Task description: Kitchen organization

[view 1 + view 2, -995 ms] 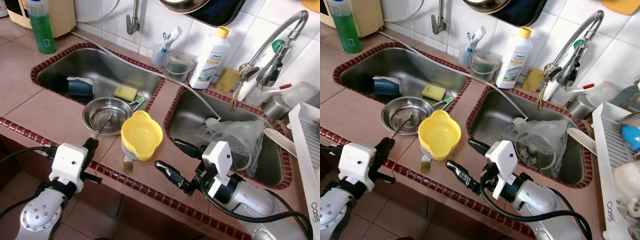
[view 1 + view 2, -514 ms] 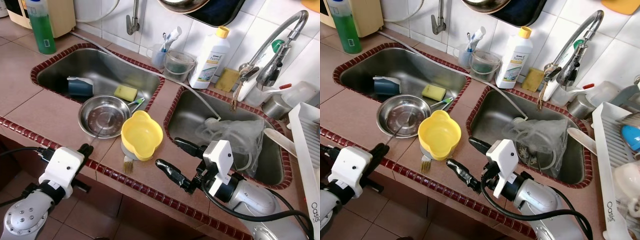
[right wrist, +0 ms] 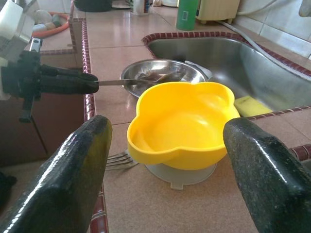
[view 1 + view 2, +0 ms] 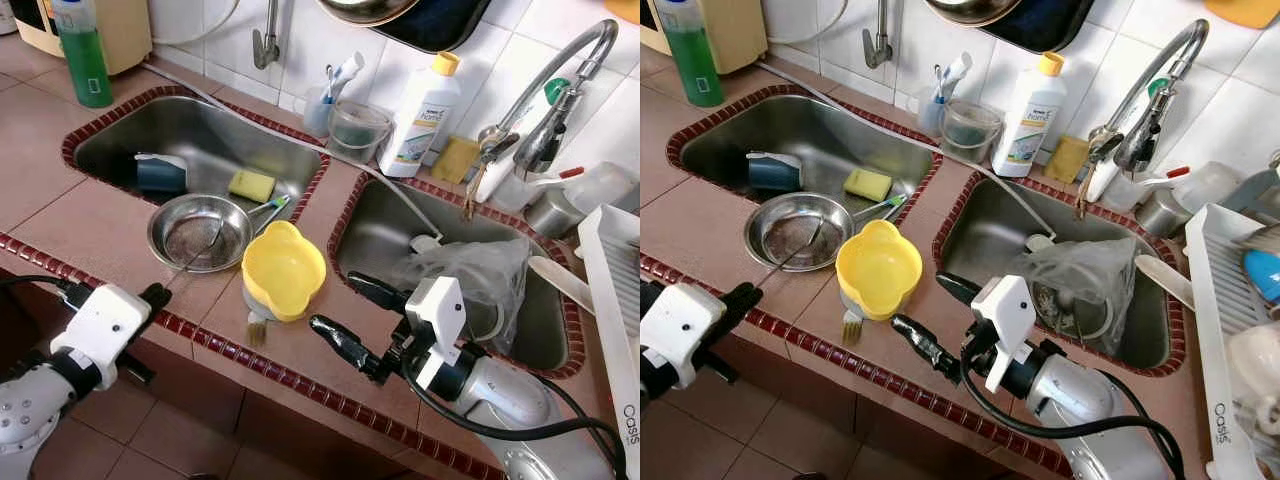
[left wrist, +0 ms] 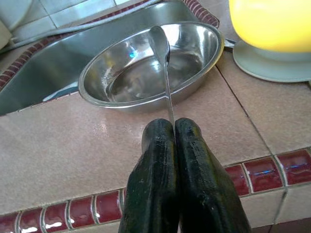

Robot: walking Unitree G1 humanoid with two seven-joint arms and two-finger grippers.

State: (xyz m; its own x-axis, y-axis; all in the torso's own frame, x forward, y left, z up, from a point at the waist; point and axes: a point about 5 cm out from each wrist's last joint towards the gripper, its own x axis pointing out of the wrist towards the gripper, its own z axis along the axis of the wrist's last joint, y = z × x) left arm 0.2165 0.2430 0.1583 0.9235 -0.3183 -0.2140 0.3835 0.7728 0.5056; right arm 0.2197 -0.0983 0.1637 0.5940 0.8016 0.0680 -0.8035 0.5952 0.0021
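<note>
- Surface: brown tiled counter (image 4: 40, 170) with a dark red tile edging; white wall tiles behind; tiled floor below the counter edge.
- Two steel basins are set into the counter. Left sink (image 4: 200, 140), at 11 o'clock from the yellow bowl, holds a blue cup (image 4: 160, 175) on its side and a yellow sponge (image 4: 250, 184).
- Right sink (image 4: 400, 230), at 3 o'clock from the bowl, holds a crumpled clear plastic bag (image 4: 470, 275).
- Steel pan (image 4: 200, 232) sits on the counter at the left sink's near rim, at 9 o'clock from the bowl; only a spoon (image 5: 163, 58) rests in it, bowl-end near the pan's middle.
- Yellow bowl (image 4: 284, 270) stands on a pale lid between the sinks, empty inside; a fork (image 3: 119, 159) lies beneath its near edge.
- Left gripper (image 5: 173, 127): fingers pressed together, pinching the spoon handle, at the counter's near edge.
- Right gripper (image 3: 167, 160): fingers spread wide to the right of the yellow bowl, pointing at it, not touching it.
- Back wall, 12 o'clock: white detergent bottle (image 4: 420, 105), toothbrush cup (image 4: 320, 105); green bottle (image 4: 82, 55) at far left.
</note>
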